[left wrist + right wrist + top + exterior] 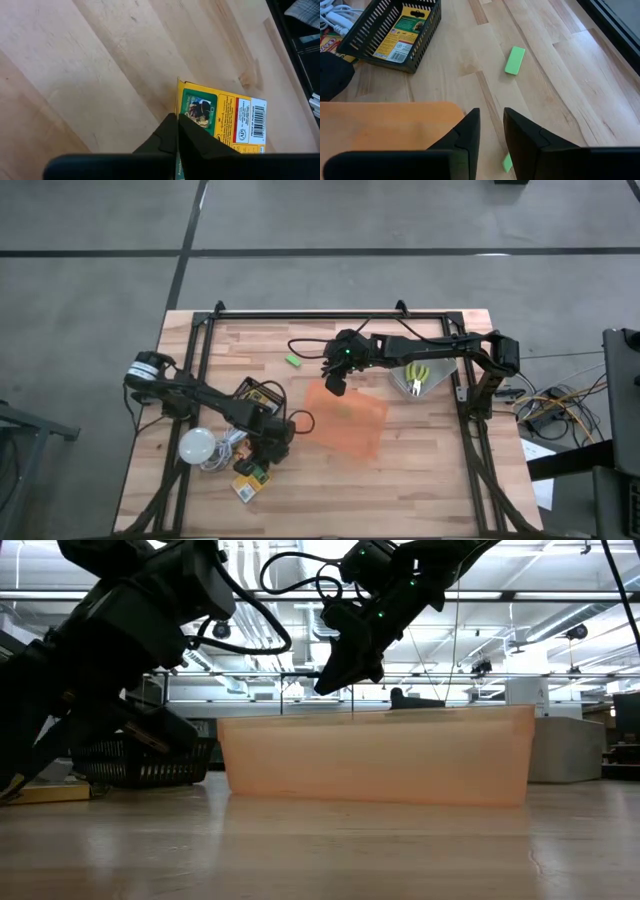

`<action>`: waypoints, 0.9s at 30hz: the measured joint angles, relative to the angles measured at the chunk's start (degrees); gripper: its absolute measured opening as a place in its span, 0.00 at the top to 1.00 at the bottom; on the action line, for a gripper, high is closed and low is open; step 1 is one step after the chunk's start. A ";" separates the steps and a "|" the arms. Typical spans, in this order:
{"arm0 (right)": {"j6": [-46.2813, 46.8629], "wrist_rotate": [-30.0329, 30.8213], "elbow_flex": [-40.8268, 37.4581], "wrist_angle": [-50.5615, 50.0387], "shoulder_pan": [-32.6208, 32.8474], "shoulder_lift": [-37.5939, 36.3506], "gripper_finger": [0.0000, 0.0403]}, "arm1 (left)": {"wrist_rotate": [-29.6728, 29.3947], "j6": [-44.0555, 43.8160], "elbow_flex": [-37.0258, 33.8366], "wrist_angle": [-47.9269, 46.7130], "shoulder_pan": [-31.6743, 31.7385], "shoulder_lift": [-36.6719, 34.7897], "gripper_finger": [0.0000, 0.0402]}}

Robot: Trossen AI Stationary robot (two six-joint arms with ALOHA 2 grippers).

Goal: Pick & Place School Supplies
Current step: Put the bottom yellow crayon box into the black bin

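My left gripper is at the table's near left and is shut on a yellow-and-green crayon box. Another crayon box lies just left of it. My right gripper hangs open above the far left corner of the orange tray, also seen in the low view. One green block lies flat on the wood beyond it. A second bit of green shows low in the gap between the right fingers; I cannot tell whether it touches them. One yellow-handled tool lies at the far right. My left gripper pinches the crayon box by its thin yellow side edge, which runs in between the two shut fingers. The printed face with the barcode sticks out to one side of the fingers. I cannot tell whether the box is clear of the table.
A black wire basket with a crayon box inside stands left of the tray. A white bulb with its cord lies at the near left. A black frame rail runs along the far edge. Bare wood lies near right of the tray.
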 joint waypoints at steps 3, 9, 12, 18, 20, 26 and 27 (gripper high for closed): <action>0.00 0.00 0.00 0.00 0.01 0.00 0.80 | -0.23 -0.10 0.37 0.00 -0.02 0.00 0.99; 0.00 0.00 0.00 -0.02 0.00 0.00 0.83 | -0.59 -1.12 2.66 -0.79 0.00 -0.73 0.99; 0.00 0.00 0.00 -0.01 0.01 0.00 0.83 | -0.61 -1.63 4.65 -2.71 0.04 -1.44 0.99; 0.00 0.01 0.00 0.00 0.02 0.00 0.81 | -2.57 -2.86 10.55 -11.38 0.04 -3.89 0.99; 0.00 0.01 0.00 0.01 0.02 0.00 0.80 | -3.85 -4.79 12.86 -14.63 0.04 -4.54 0.99; 0.00 0.00 0.00 0.00 0.02 0.00 0.79 | -11.06 -11.91 21.33 -24.63 0.01 -6.72 0.99; 0.00 0.00 0.00 0.00 0.02 0.00 0.79 | -12.50 -13.32 22.86 -26.08 0.03 -7.01 0.99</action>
